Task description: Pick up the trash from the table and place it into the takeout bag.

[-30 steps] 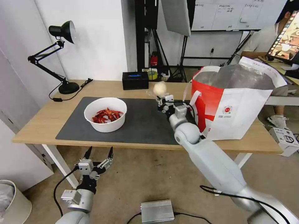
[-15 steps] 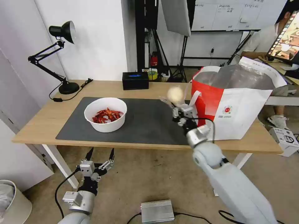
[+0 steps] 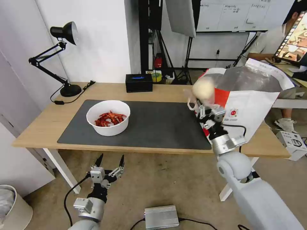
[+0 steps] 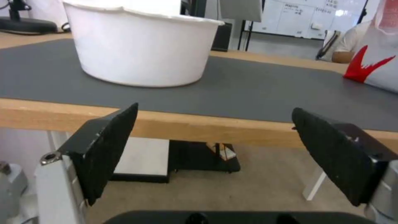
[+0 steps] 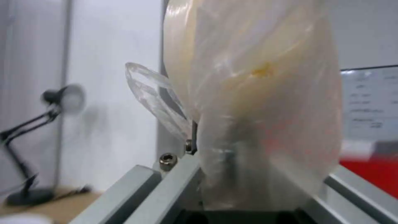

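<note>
My right gripper (image 3: 202, 103) is shut on the knotted clear bag with a white lump (image 3: 203, 89), held up in the air in front of the near left corner of the red-and-white takeout bag (image 3: 252, 105). Up close in the right wrist view the clear bag (image 5: 253, 102) bulges between the jaws. The white bowl of red crayfish shells (image 3: 108, 117) sits on the dark grey mat (image 3: 153, 127) of the table (image 3: 38, 127). My left gripper (image 3: 109, 164) hangs open below the table's front edge, and the bowl (image 4: 141, 46) stands beyond its fingers (image 4: 112, 146).
A black desk lamp (image 3: 60, 57) stands at the table's far left and a small black box (image 3: 138, 82) at the back edge. A silver box (image 3: 161, 216) lies on the floor, a white bin (image 3: 12, 207) at the lower left.
My right arm has carried the knotted bag to the right and upward, from over the mat to in front of the takeout bag. The left gripper has shifted slightly right, staying open.
</note>
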Motion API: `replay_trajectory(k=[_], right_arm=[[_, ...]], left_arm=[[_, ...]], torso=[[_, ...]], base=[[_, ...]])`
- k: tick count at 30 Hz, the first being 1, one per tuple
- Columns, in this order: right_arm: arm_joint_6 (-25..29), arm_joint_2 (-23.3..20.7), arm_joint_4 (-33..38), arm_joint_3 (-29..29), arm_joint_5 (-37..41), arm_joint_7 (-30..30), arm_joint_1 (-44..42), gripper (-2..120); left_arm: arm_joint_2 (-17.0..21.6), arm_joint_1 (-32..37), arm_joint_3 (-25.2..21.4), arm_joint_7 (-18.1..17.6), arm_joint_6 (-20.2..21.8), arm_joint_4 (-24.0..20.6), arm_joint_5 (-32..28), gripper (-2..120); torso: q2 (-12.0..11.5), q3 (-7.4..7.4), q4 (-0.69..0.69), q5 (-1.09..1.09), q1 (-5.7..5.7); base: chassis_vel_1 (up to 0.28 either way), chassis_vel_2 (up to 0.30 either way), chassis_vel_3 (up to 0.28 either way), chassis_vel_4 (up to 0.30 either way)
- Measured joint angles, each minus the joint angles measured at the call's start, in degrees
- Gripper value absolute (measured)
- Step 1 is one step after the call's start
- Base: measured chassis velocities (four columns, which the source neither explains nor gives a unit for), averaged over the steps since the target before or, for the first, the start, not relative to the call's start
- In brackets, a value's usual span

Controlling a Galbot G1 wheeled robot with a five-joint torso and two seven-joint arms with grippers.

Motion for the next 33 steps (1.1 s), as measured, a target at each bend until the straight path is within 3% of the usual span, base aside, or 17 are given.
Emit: replay_trajectory(k=[10,17,25,28,33], right_arm=[[-2.45,-3.15,-0.68,6.23,6.65,4.26,4.20,0],[-7.68,-5.91,-0.60,8.20,8.33,7.51,6.86,0],[-19.37,-10.35,0.93,10.87,11.75,10.72,8.51,0],[-25.39,-12.79,1.06,11.66,15.19,11.16,9.56,0],[-30.93,-14.55,-0.09,11.99,20.59,12.32,12.21,0]], left_arm=[[0.45,-0.43,0.17,0.00,-0.08,0.81,0.07,100],[0.74,-0.98,0.26,0.00,-0.08,1.09,-0.09,100],[1.08,-1.31,0.01,0.00,-0.08,1.45,-0.34,100],[1.10,-1.55,0.16,0.00,-0.08,1.77,-0.37,100],[1.10,-2.01,0.73,-0.01,-0.09,2.19,-0.37,100]], torso=[[0.00,0.00,-0.01,0.01,0.01],[0.00,0.00,0.00,0.01,0.01],[0.00,0.00,-0.01,0.01,0.01],[0.00,0.00,-0.01,0.00,0.01],[-0.01,0.00,0.00,0.01,0.01]], base=[[0.000,0.000,0.000,0.000],[0.000,0.000,0.000,0.000],[0.000,0.000,0.000,0.000],[0.000,0.000,0.000,0.000],[0.000,0.000,0.000,0.000]])
